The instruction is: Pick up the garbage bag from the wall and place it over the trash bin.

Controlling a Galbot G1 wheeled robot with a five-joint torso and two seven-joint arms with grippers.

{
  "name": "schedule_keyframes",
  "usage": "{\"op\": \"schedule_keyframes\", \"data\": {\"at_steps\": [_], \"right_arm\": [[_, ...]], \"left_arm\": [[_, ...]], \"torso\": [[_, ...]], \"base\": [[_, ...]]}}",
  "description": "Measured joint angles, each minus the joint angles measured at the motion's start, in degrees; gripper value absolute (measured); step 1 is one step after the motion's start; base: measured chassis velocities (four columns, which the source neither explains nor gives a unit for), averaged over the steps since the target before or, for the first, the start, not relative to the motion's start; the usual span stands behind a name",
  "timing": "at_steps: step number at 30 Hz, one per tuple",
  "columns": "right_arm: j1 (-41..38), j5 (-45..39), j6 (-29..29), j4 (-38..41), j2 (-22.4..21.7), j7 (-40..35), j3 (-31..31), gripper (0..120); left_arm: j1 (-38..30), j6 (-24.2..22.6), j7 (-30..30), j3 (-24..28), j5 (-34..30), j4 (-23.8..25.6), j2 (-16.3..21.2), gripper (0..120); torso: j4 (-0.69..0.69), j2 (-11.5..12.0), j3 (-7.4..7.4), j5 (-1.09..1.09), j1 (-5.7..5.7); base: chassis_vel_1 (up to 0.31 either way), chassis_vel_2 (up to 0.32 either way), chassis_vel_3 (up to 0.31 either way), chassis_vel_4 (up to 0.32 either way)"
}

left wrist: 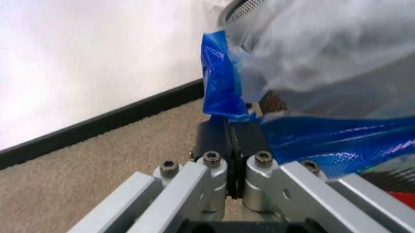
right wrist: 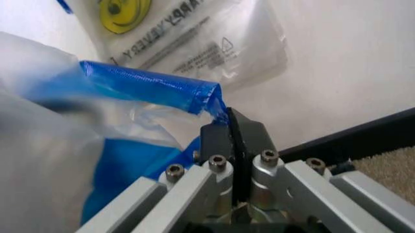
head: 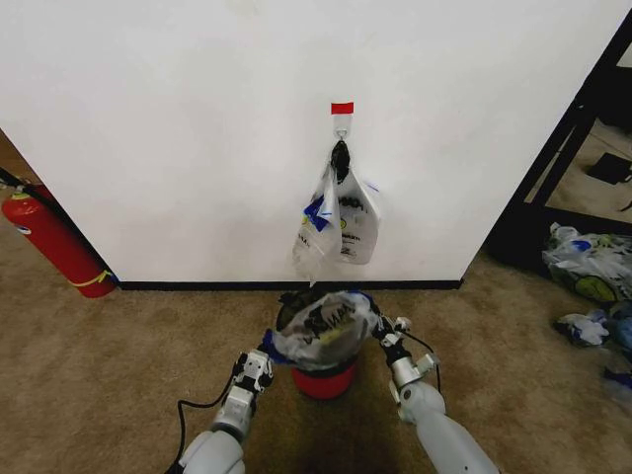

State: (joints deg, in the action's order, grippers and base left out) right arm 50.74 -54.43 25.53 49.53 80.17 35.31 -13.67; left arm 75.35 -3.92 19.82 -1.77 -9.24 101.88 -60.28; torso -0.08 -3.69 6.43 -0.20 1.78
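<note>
Beige carpet [head: 118,365] underfoot, meeting a plain white wall [head: 178,128] along a black baseboard [head: 197,285].

At nine o'clock in the head view, leaning against that wall: a red fire extinguisher [head: 51,240].

Just left of centre, at seven o'clock: left pincer [head: 265,357], pressed up beside the trash bin [head: 324,380]. Jaws clamped flat together in the left wrist view [left wrist: 234,145], pinching a blue edge of the garbage bag [left wrist: 224,82].

Dead centre, near the floor: garbage bag [head: 321,326] draped over the bin's mouth, whitish film with dark letters bunched on top, red base showing underneath. Possibly not seated evenly all round the rim; hard to tell from above.

Straight up at twelve o'clock: a small hook under red tape [head: 342,108], carrying a bunch of similar printed bags [head: 339,222] gathered at a black knot, hanging free above the bin.

At five o'clock: right pincer [head: 387,331], touching the bin's other side. Jaws shut tight in the right wrist view [right wrist: 232,138], gripping a rolled blue edge of the bag [right wrist: 143,87].

Far over at three o'clock: stuffed clear bags [head: 591,267] on the carpet.
</note>
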Motion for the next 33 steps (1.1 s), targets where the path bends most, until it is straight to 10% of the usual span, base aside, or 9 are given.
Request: {"op": "schedule_keyframes", "data": {"at_steps": [25, 33], "right_arm": [[0.2, 8.4, -5.3, -6.0, 0.5, 0.3, 1.3, 0], [5.4, 4.6, -6.5, 5.5, -5.5, 0.5, 5.1, 0]], "left_arm": [[2.1, 5.9, -3.5, 1.3, 5.1, -4.7, -0.2, 0], [5.2, 6.5, -3.0, -1.1, 5.3, 0.3, 1.2, 0]], "torso": [[0.0, 0.0, -0.01, -0.01, -0.01], [-0.01, 0.0, -0.01, 0.01, -0.01]], "base": [[0.0, 0.0, 0.0, 0.0], [0.0, 0.0, 0.0, 0.0]]}}
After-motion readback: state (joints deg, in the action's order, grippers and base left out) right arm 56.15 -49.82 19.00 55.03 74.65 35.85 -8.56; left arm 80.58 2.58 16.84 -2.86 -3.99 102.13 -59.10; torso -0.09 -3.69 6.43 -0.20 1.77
